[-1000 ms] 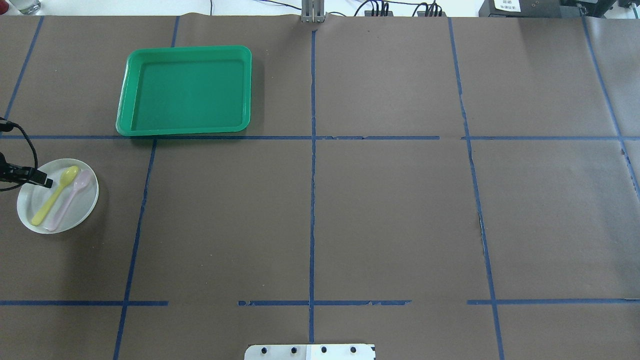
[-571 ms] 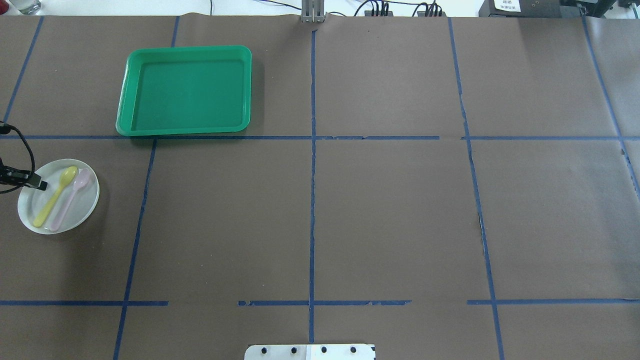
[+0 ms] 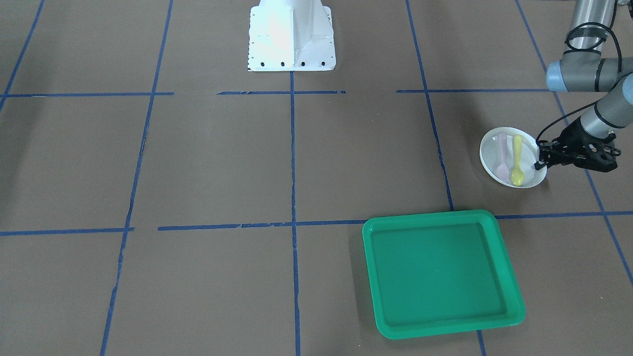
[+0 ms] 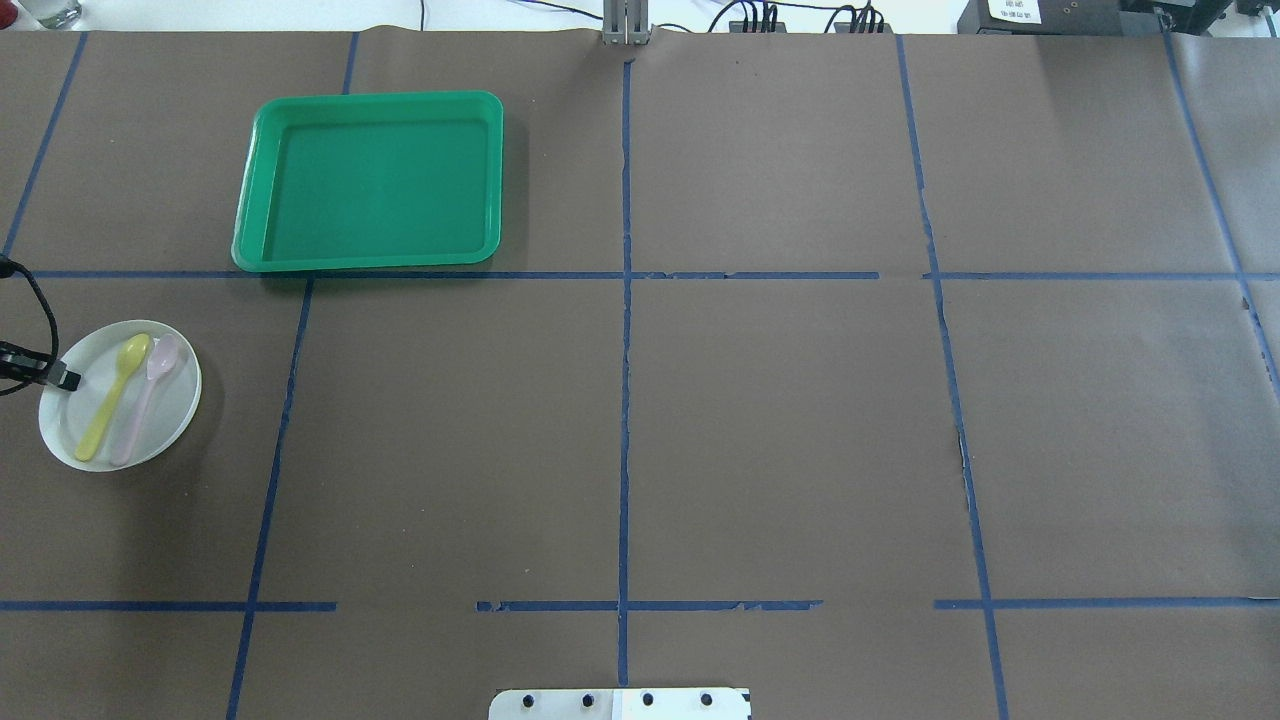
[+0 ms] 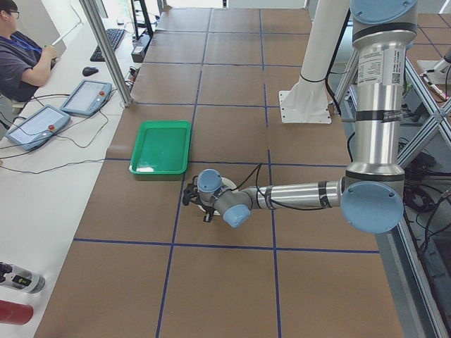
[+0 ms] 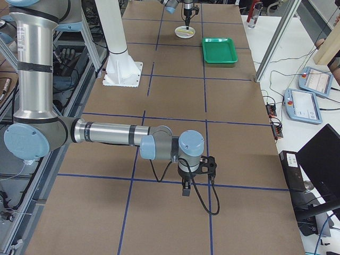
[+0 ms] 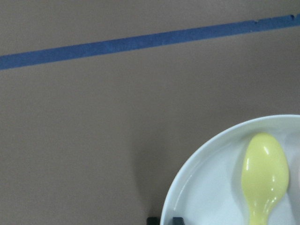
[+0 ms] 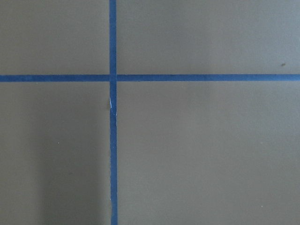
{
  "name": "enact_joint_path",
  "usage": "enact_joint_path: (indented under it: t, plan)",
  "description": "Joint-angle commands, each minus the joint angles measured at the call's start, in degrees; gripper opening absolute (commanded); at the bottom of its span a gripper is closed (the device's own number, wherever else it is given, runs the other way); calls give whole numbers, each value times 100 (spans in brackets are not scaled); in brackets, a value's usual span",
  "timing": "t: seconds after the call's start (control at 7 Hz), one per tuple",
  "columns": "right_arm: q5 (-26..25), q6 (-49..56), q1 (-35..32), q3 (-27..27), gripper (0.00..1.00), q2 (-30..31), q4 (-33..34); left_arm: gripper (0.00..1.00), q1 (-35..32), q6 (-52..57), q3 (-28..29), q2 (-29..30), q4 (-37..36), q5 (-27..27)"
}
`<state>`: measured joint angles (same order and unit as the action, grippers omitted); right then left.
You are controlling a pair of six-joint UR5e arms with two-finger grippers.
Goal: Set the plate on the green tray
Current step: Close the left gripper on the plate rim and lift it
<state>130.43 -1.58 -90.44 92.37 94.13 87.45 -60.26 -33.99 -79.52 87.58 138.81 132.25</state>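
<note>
The small white plate (image 4: 165, 420) lies on the table at the far left, in front of the green tray (image 4: 370, 182). A yellow spoon (image 4: 113, 397) and a pink spoon (image 4: 147, 395) lie on the plate. My left gripper (image 4: 62, 378) is at the plate's left rim. In the left wrist view its two dark fingertips (image 7: 151, 219) stand close together astride the rim of the plate (image 7: 206, 187). The front-facing view shows the left gripper (image 3: 540, 159) at the plate (image 3: 492, 151), and the tray (image 3: 440, 272) is empty. My right gripper (image 6: 186, 188) shows only in the exterior right view, so I cannot tell its state.
The white robot base (image 3: 292, 37) stands at the table's middle on the robot side. Blue tape lines (image 4: 624, 400) grid the brown table cover. Tablets and cables (image 5: 42, 123) lie on the operators' bench beyond the tray.
My left gripper has closed further at the plate's left rim. The plate has shifted very slightly to the right. The tray has not moved.
</note>
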Motion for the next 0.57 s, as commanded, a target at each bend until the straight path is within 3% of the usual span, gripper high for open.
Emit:
enact_joint_path:
  t: [0.0,0.43]
  plan:
    - [0,0,0,0,100,0,0,0,-265,24,-98,-109,-3,319]
    - [0,0,0,0,100,0,0,0,-406,24,-125,-119,-64,441]
